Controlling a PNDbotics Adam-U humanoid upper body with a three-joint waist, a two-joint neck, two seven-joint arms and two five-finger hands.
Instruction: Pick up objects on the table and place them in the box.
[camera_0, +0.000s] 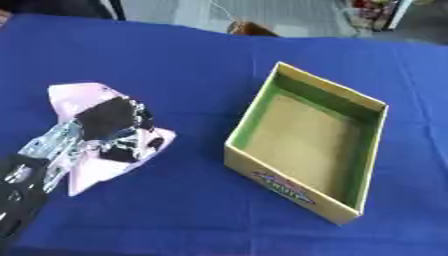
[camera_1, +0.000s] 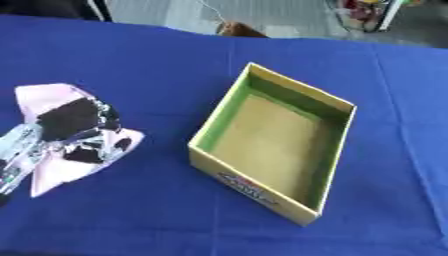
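The box (camera_0: 306, 150) serves as the landmark: an open yellow carton with green inner walls and a brownish floor, sitting askew on the blue tabletop (camera_0: 192, 215). Its nearest outer wall carries a printed label whose words cannot be read. Nothing lies inside it.

Nearer than the box and to its left, the robot's left arm comes in from the lower left corner, black with silver parts. Its left hand (camera_0: 109, 122) lies on top of a pale pink object (camera_0: 105, 167), a flat folded thing that looks like a packet or cloth, resting on the tabletop well apart from the box's left wall. The fingers (camera_0: 140, 117) are bent down over the upper part of the pink object and touch it, but whether they actually pinch it or only press on it cannot be told. The pink object shows on both sides of the hand, one lobe pointing away from the box and up, the other toward the near edge.

The right hand shows in neither view.

Beyond the box, past the far edge of the tabletop, a brown rounded thing (camera_0: 252, 29) stands on a pale floor.
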